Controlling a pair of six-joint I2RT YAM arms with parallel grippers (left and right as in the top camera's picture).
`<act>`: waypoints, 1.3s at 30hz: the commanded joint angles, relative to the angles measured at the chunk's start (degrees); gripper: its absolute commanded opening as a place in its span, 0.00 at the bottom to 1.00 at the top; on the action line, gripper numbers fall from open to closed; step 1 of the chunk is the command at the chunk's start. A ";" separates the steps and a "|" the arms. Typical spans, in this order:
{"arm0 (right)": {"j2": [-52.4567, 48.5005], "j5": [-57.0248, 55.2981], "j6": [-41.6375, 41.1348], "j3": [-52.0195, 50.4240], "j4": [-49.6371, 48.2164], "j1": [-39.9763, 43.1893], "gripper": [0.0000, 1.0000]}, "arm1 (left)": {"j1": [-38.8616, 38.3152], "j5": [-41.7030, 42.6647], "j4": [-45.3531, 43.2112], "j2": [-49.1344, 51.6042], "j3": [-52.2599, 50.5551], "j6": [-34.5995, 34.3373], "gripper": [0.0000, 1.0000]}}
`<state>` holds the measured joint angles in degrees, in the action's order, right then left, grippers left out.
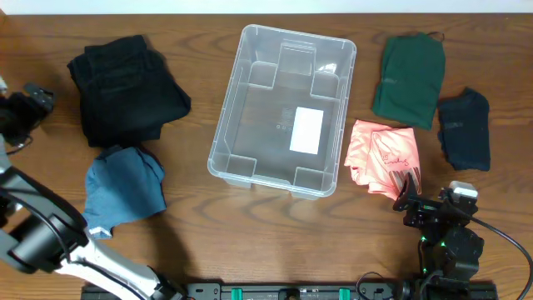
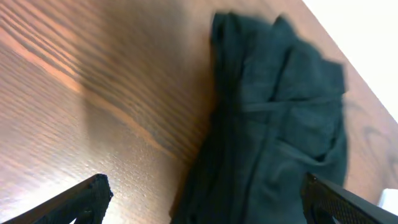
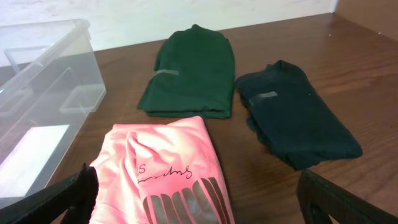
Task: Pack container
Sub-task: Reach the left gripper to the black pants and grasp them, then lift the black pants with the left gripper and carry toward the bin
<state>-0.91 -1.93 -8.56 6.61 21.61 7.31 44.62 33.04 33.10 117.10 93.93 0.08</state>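
The clear plastic container [image 1: 226,117] stands in the middle of the table, empty, with a white label [image 1: 306,130] on its base; its corner also shows in the right wrist view [image 3: 43,74]. My left gripper [image 1: 32,102] is open at the far left, beside a folded black garment [image 1: 125,87]. In the left wrist view its fingers [image 2: 211,205] are spread over the edge of that black garment [image 2: 273,118]. My right gripper [image 1: 410,198] is open at the near edge of a pink garment [image 1: 383,154]. In the right wrist view its fingers [image 3: 199,202] straddle the pink garment [image 3: 168,168].
A blue garment [image 1: 125,187] lies at the front left. A green garment [image 1: 410,79] and a navy garment [image 1: 465,129] lie right of the container; both also show in the right wrist view, green [image 3: 193,71] and navy [image 3: 292,112].
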 commanded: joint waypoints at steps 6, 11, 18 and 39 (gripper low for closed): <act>0.15 -0.17 -0.61 -0.17 0.02 -0.61 0.99 | -3.78 9.18 -3.08 8.55 0.52 1.03 0.98; 0.15 -0.17 -0.63 -0.17 0.02 -0.61 0.99 | -6.80 9.55 -4.33 10.49 0.52 1.62 0.98; 0.15 -0.15 -0.61 -0.17 0.02 -0.61 0.99 | -10.47 7.89 -4.76 13.27 0.52 1.40 0.99; 0.15 -0.15 -0.63 -0.17 0.02 -0.61 0.99 | -9.55 20.59 -4.04 4.15 0.72 -0.94 0.06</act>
<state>-0.91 -1.96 -8.56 6.61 21.61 7.31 35.35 46.87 28.97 128.18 93.93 1.04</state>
